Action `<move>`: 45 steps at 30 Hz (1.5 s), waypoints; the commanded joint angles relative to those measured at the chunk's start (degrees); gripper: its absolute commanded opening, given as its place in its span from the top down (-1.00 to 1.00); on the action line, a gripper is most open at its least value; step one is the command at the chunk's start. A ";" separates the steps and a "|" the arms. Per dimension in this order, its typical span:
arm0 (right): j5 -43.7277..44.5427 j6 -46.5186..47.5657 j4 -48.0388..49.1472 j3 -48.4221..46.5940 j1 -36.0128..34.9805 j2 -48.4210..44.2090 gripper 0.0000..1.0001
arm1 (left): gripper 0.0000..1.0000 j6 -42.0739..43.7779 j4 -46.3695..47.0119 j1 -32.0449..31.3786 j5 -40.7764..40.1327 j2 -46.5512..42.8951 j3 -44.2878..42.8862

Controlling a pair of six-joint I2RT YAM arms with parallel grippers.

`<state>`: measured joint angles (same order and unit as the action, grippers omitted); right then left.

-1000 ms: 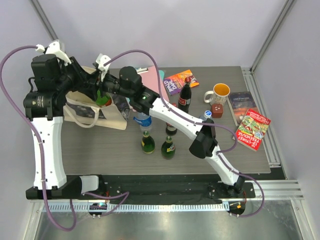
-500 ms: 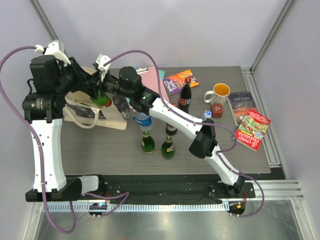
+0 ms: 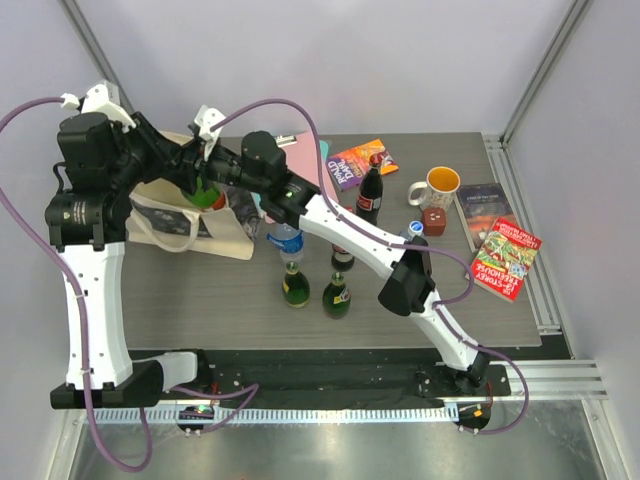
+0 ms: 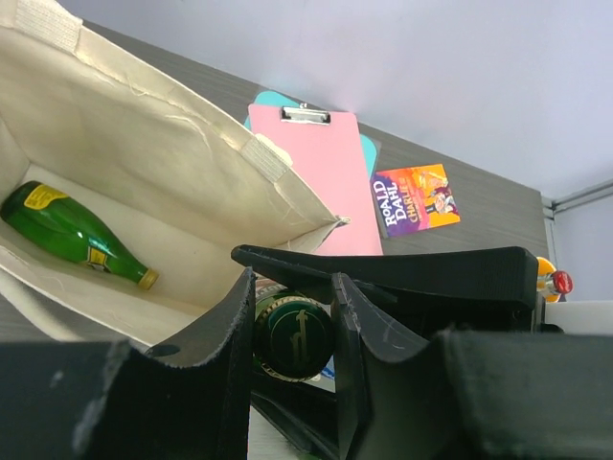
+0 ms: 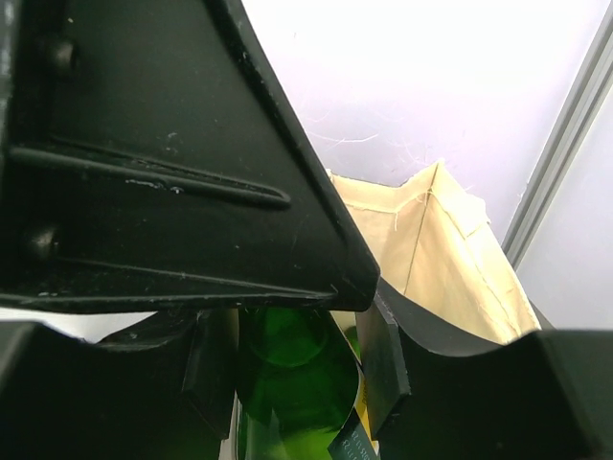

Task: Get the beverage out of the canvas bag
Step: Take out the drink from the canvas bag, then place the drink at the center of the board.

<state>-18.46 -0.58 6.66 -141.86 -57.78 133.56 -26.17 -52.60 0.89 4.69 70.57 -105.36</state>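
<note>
The cream canvas bag point(image 3: 165, 222) lies at the back left of the table, its mouth open in the left wrist view point(image 4: 144, 125). A green glass bottle point(image 3: 205, 192) is held above the bag's mouth. My left gripper point(image 3: 196, 180) is shut on its cap point(image 4: 292, 335). My right gripper point(image 3: 214, 174) is shut on the bottle's green shoulder point(image 5: 292, 383), with the left gripper's black body covering the top of that view. A second green bottle point(image 4: 77, 235) lies on its side inside the bag.
In front of the bag stand a water bottle point(image 3: 285, 240), two green bottles point(image 3: 296, 285) point(image 3: 337, 295) and a dark bottle point(image 3: 343, 256). A cola bottle point(image 3: 370, 195), a mug point(image 3: 438, 185), several books point(image 3: 505, 258) and a pink clipboard point(image 4: 321, 163) lie further back and right.
The left arm has barely moved. The green bottle between both grippers has come up slightly out of the bag's mouth.
</note>
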 commanded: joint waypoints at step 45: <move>-1.23 -6.28 8.99 -8.17 3.11 -13.23 0.98 | -0.79 -3.71 9.00 -0.36 -17.61 -19.67 13.60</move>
<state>-19.22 -7.22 4.60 -143.92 -55.16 130.85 -29.56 -45.23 0.71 -11.42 52.05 -93.14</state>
